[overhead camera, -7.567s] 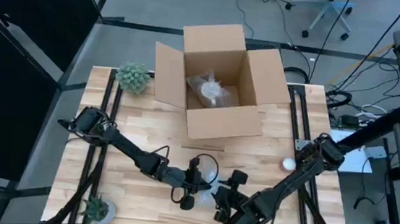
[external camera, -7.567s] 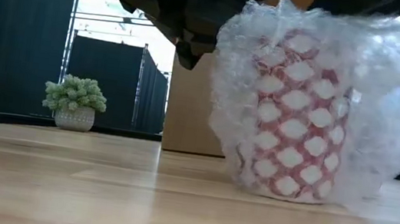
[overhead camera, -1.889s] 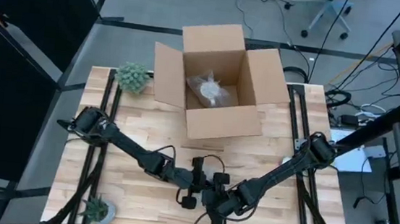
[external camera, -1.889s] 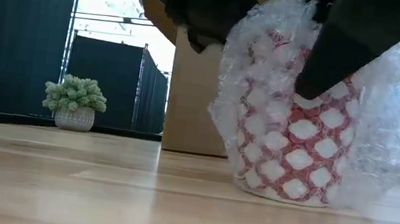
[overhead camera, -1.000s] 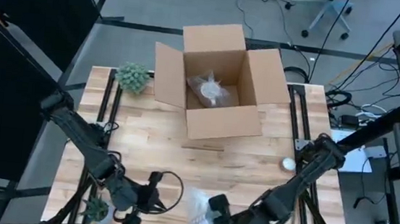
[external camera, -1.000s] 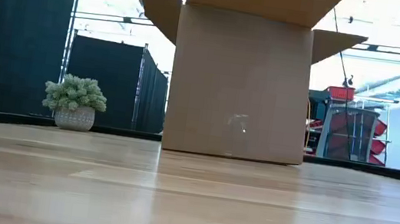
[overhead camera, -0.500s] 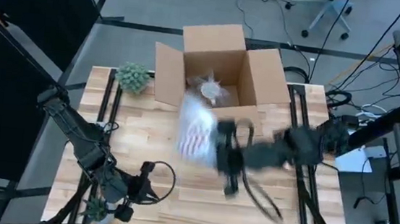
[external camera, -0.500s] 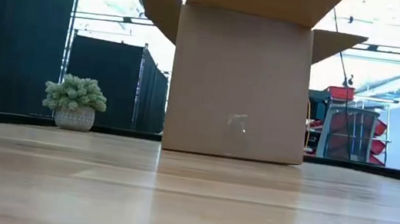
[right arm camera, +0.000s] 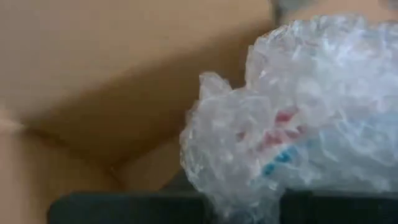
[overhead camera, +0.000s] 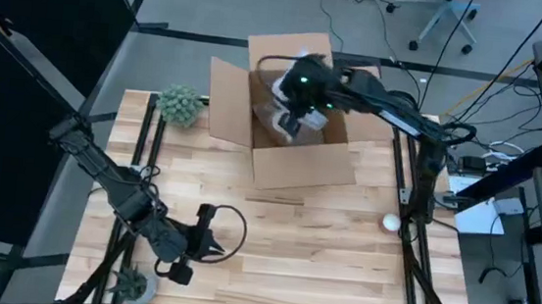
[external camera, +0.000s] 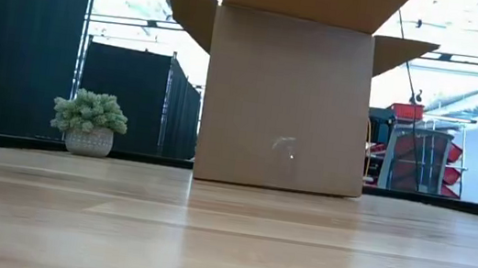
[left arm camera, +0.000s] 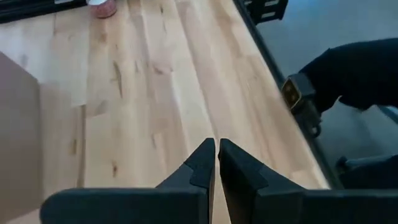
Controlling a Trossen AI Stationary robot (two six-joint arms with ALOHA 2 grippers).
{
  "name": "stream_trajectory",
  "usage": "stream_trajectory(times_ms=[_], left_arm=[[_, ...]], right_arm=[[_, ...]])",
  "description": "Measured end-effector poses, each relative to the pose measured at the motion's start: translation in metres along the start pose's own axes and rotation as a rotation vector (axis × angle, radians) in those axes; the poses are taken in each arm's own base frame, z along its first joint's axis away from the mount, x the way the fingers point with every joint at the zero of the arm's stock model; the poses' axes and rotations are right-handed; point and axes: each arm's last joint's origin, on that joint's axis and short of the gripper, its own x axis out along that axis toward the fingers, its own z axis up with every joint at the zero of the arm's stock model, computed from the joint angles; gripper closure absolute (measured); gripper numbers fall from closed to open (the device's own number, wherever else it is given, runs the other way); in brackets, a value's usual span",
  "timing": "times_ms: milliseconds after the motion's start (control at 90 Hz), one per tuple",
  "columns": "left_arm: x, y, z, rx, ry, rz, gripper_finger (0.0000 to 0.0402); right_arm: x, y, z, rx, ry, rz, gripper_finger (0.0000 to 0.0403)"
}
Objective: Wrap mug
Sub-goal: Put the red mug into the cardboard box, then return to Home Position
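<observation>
From above, the right tool (overhead camera: 299,110) hangs over the open cardboard box (overhead camera: 295,164); the left tool (left arm camera: 216,163) is clenched empty; the right wrist shows the bubble-wrapped mug (right arm camera: 298,118) inside the box, grip unclear, cushioned yet fragile, best held around its body.

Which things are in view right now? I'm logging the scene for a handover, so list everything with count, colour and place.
Cardboard box: one, brown, open, at the table's far middle.
Bubble-wrapped bundle: one, clear wrap with red and blue showing, inside the box at the right gripper.
Potted plant: one, pale green, far left beside the box.
Second potted plant: one, green, near left corner.
Small round object: one, white, right edge.
Table: one, light wood.
Left gripper: shut, near left, low over the table.
Right gripper: over the box's opening.
</observation>
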Motion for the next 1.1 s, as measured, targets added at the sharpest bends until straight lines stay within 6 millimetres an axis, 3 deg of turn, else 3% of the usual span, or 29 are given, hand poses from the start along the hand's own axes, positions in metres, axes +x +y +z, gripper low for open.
stream_trajectory(times_ms=[167, 267, 389, 522, 633, 756, 922, 1100], left_arm=[[0.000, 0.000, -0.001, 0.028, 0.002, -0.001, 0.0391], [0.000, 0.000, -0.001, 0.046, 0.003, -0.001, 0.0391], [0.000, 0.000, -0.001, 0.061, 0.003, -0.001, 0.0391], [0.000, 0.000, -0.001, 0.061, 0.004, -0.001, 0.0391], [0.000, 0.000, -0.001, 0.060, 0.005, 0.000, 0.0391], [0.000, 0.000, -0.001, 0.056, 0.006, 0.000, 0.0391], [0.000, 0.000, -0.002, 0.055, 0.015, 0.002, 0.0391], [0.001, 0.002, -0.002, 0.032, 0.015, 0.006, 0.0391]], right_arm=[[0.079, -0.004, -0.022, 0.051, 0.103, 0.036, 0.0391], [0.114, -0.004, -0.033, 0.079, 0.077, 0.043, 0.0391], [0.142, -0.004, -0.043, 0.096, 0.027, 0.033, 0.0390], [0.153, -0.003, -0.052, 0.135, 0.005, 0.028, 0.0382], [0.146, -0.004, -0.043, 0.153, -0.010, 0.038, 0.0346], [0.121, -0.008, -0.024, 0.147, -0.021, 0.039, 0.0287], [0.043, -0.016, 0.014, 0.105, -0.114, 0.035, 0.0214], [-0.021, -0.013, 0.015, 0.080, -0.092, 0.082, 0.0178]])
